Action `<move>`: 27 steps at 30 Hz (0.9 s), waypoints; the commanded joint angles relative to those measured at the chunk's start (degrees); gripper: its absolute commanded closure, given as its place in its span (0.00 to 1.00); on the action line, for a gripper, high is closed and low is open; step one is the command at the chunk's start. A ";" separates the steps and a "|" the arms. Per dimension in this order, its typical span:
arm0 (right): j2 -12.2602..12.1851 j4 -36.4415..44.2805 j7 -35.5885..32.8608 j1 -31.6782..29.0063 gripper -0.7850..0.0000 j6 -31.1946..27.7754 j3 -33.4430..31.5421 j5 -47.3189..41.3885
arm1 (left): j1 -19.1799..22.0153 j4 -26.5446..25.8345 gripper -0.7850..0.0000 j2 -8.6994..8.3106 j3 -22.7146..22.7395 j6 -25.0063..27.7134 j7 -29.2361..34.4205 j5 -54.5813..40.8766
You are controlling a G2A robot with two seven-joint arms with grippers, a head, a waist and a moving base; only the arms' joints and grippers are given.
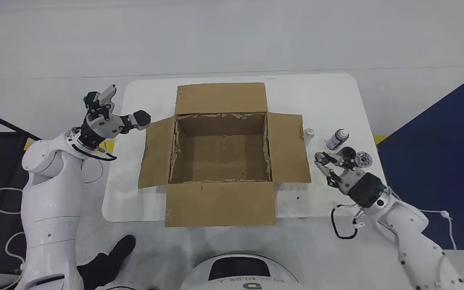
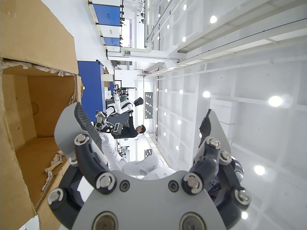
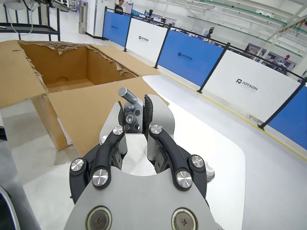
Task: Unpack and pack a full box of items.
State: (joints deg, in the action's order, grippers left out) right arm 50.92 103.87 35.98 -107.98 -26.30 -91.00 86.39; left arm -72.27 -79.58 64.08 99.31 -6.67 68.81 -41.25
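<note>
- An open brown cardboard box [image 1: 221, 156] sits mid-frame in the top view on a white round-cornered table [image 1: 326, 94]. All four flaps are folded outward and its cardboard floor is in plain sight.
- At lower right of the top view, the right gripper [image 3: 134, 104] is clamped tight on a silver metal bracket with a round peg [image 3: 126, 93]. It is over the table's right side, just beside the box's right-hand flap.
- At upper left of that view, the left gripper [image 2: 143, 111] hangs beside the box's left flap, its fingers spread wide apart.
- A small white bottle [image 1: 309, 133] and a dark cylindrical can [image 1: 337, 138] stand at right of the frame. They are between the box flap and the table edge, near the right gripper.
</note>
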 commanded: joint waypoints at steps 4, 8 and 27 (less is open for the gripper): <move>0.01 1.17 -1.35 1.05 1.00 -3.15 1.16 -0.38 | 0.00 0.00 0.00 0.00 0.00 0.00 0.00 0.00; 0.01 1.17 -1.35 1.05 1.00 -3.15 1.16 -0.38 | 0.00 0.00 0.00 0.00 0.00 0.00 0.00 0.00; 2.20 14.40 -27.55 15.25 1.00 -0.76 15.22 -5.06 | 0.00 0.00 0.00 0.00 0.00 0.00 0.00 0.00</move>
State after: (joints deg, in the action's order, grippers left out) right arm 52.89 117.62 10.93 -94.78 -26.73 -77.89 81.11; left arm -72.27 -79.58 64.08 99.30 -6.67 68.81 -41.25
